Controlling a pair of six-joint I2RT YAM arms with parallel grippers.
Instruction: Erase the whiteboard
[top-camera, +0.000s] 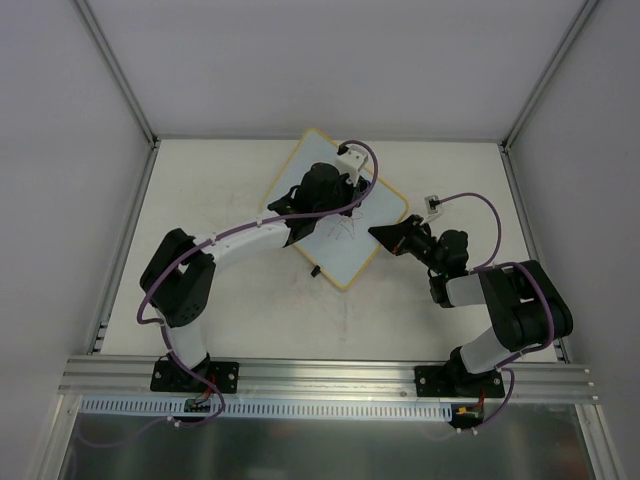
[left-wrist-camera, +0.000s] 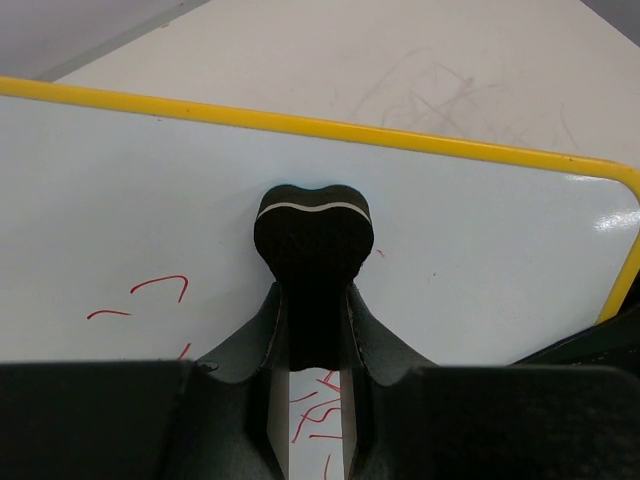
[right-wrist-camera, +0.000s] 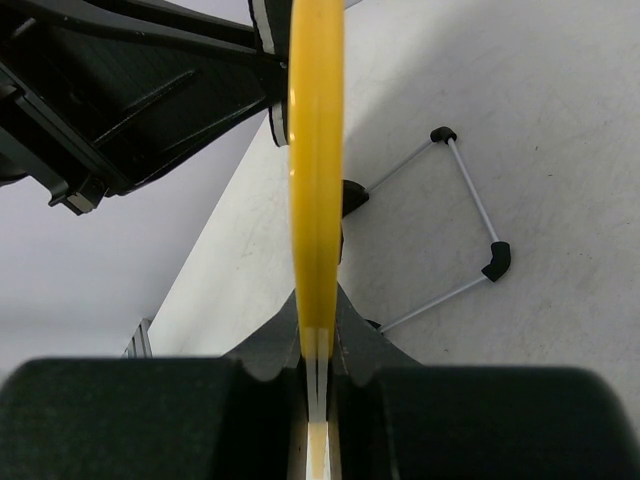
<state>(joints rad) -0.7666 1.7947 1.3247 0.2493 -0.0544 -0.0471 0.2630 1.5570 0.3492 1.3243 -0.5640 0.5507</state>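
Nothing readable, no words, numbers or labels. Only illegible red scribbles (left-wrist-camera: 160, 290) on the whiteboard (left-wrist-camera: 480, 230) — left of the left gripper (left-wrist-camera: 315, 320) and between its fingers (left-wrist-camera: 255, 345).

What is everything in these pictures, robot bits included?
whiteboard: one, pale face with a yellow rim, mid-table, turned cornerwise
red marks: several strokes, red, on the board's face
eraser: one, black with a white stripe, over the board
clip: one seen, black, on the board's near-left edge
wire frame: one, grey with black corners, beside the board's rim
table: one, off-white, faintly scribbled
walls: grey panels, around the table
left arm, right arm: black and white, purple cables, near edge
left gripper: black, shut on the eraser
right gripper: black, shut on the board's rim
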